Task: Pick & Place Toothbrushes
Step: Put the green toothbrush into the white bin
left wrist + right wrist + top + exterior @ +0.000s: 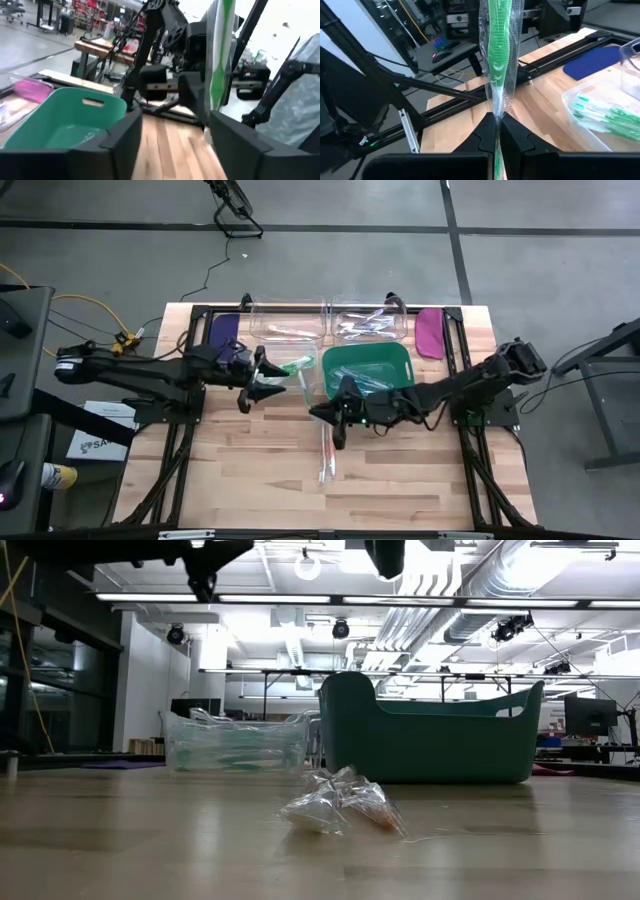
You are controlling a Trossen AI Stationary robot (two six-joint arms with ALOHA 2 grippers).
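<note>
Right pincer (496, 131): I see it clamped on a crinkly clear-wrapped green toothbrush (499, 45), held above the wooden table (260, 470).
Left pincer (172, 137): fingers apart, beside it.
Bin (368, 365): smooth green plastic.

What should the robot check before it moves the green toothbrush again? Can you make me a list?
1. Right hand shut on the wrapped green toothbrush: ok.
2. Left hand open: ok.
3. Left hand clear of the wrapper: cannot tell.
4. Green bin close by with room inside: ok.
5. Spare wrapped toothbrush lies flat on the table, nearer the front edge than both hands: ok.
</note>
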